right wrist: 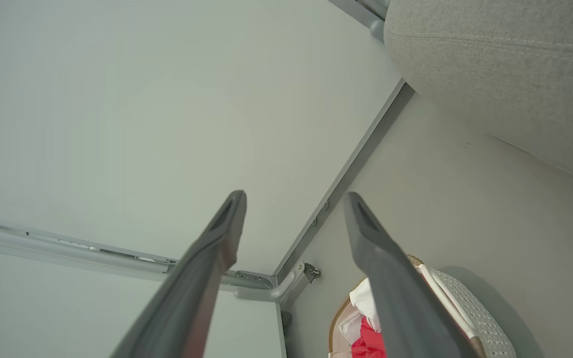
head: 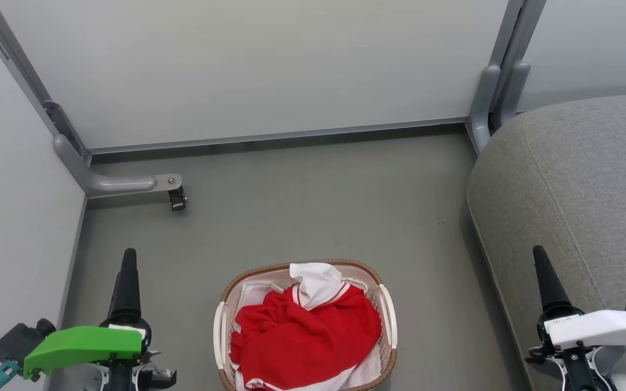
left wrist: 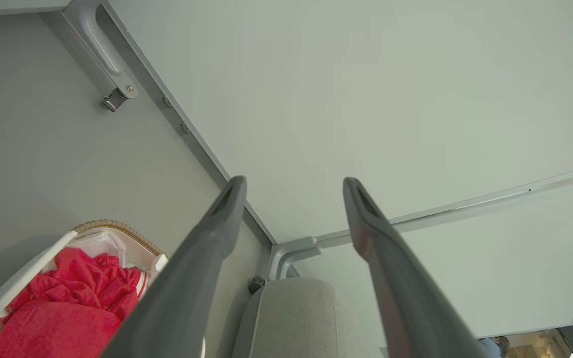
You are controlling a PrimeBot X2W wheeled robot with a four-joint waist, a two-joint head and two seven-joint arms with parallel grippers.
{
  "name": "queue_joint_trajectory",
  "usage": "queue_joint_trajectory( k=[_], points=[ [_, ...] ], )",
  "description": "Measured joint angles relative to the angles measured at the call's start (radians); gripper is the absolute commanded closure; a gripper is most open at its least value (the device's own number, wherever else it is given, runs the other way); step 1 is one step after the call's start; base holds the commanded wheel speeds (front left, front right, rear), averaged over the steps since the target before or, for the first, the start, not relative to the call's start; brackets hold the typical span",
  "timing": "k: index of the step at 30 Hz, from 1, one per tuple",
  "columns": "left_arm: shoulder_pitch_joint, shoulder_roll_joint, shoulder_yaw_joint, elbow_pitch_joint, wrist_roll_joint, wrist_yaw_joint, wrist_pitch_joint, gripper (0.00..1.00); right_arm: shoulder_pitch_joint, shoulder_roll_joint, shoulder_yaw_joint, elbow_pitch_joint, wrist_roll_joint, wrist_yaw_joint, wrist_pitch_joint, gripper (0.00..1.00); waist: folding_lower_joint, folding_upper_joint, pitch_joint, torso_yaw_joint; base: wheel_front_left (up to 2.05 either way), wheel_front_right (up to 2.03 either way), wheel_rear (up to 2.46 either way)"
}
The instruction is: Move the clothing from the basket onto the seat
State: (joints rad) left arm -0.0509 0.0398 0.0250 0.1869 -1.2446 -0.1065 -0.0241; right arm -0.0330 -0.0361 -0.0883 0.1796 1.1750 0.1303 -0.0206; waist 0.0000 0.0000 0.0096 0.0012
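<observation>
The clothing (head: 307, 336), soft crumpled bright red fabric with a white sleeve bunched on top and thin white stripe trim, lies heaped inside the basket (head: 261, 270). The basket is an oval of white perforated plastic with a brown woven-look rim, standing on the smooth grey floor (head: 313, 206). The seat (head: 579, 179), in grey coarse-weave upholstery with rounded edges and a stitched seam, sits apart to the right. The left jaws stand wide apart and hold nothing, their long dark fingers (left wrist: 202, 268) tapered; the right jaws gape equally empty. The head view's bottom edge cuts off the basket's near end, and how many garments make the heap cannot be told
</observation>
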Motion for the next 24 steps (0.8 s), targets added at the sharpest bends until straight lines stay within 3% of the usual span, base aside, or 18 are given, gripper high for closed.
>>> queue_joint_trajectory(
  k=[15, 24],
  points=[
    [0.007, 0.002, -0.089, -0.030, 0.382, 0.038, -0.050, 0.00, 0.007, -0.003, 0.039, -0.040, -0.297, 0.000, -0.052, 0.00, 0.0000, 0.0000, 0.004, 0.001, 0.00, 0.00, 0.00],
    [0.017, 0.002, -0.109, -0.018, 0.522, 0.055, -0.080, 0.00, 0.012, -0.004, 0.065, -0.037, -0.440, 0.000, -0.082, 0.00, 0.0000, 0.0000, 0.007, 0.001, 0.00, 0.00, 0.00]
  ],
)
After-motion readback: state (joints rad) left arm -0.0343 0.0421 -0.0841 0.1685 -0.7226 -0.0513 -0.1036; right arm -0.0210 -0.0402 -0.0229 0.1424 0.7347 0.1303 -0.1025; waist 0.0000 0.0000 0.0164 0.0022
